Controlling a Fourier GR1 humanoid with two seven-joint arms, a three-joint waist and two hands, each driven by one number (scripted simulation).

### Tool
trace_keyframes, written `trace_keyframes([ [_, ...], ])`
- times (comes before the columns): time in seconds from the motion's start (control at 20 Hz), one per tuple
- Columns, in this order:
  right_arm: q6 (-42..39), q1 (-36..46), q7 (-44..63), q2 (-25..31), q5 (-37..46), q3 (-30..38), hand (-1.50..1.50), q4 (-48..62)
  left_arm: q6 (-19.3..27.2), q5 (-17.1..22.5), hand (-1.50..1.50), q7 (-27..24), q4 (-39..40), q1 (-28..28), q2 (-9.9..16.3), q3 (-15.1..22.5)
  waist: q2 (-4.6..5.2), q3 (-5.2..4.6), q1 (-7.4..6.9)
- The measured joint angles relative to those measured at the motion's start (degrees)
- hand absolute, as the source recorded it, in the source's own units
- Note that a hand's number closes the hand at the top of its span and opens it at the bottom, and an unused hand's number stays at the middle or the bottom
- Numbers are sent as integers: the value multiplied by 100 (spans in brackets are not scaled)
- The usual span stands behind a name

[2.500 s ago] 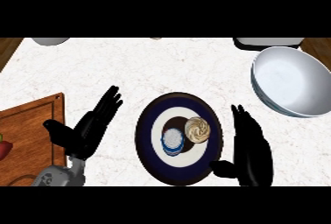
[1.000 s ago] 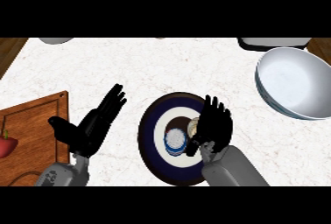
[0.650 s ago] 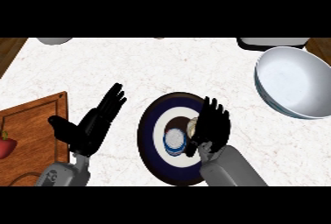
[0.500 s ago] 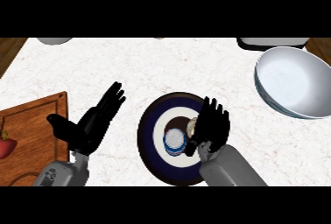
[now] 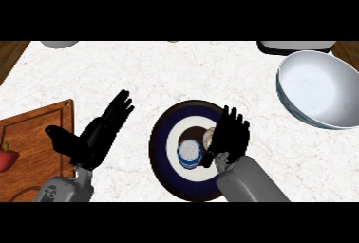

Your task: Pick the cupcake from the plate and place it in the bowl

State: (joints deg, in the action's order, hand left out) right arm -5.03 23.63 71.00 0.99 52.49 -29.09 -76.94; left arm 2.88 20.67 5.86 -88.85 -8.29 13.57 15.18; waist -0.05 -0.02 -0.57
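A dark blue plate (image 5: 163, 142) with a white ring lies at the counter's middle. On it sits the cupcake (image 5: 208, 137), of which only a pale sliver shows left of my right hand (image 5: 230, 134). That hand lies over the cupcake with its fingers pointing away from me and still stretched out, not closed around it. A small round blue-and-white piece (image 5: 189, 152) rests on the plate just left of the cupcake. The large pale blue bowl (image 5: 319, 88) stands at the right, well apart from the plate. My left hand (image 5: 95, 135) rests open left of the plate, fingers up.
A wooden cutting board (image 5: 32, 147) lies at the left edge with a red item (image 5: 5, 156) on it. A grey-white object (image 5: 59, 44) sits at the top left and a dark-rimmed one (image 5: 294, 45) at the top right.
My right hand has moved from right of the plate onto it and settled over the cupcake, hiding most of it. In the last second it has barely moved. My left hand stays put.
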Motion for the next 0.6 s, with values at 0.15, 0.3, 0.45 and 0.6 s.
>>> trace_keyframes([
  [0.15,128,-98,-72,-8,74,-18,-150,101,71,-46,0,99,-16,-56,-78,-8,0,1,17],
  [0.3,287,-126,-164,-17,77,-58,150,220,79,-119,0,120,37,-114,-138,-16,-9,-2,20],
  [0.45,405,-112,-339,5,232,-37,150,310,-15,-181,0,15,33,34,-175,-32,-23,-14,31],
  [0.6,475,88,-363,26,239,-117,150,517,-37,-256,0,-65,148,48,-275,-46,-29,-23,31],
])
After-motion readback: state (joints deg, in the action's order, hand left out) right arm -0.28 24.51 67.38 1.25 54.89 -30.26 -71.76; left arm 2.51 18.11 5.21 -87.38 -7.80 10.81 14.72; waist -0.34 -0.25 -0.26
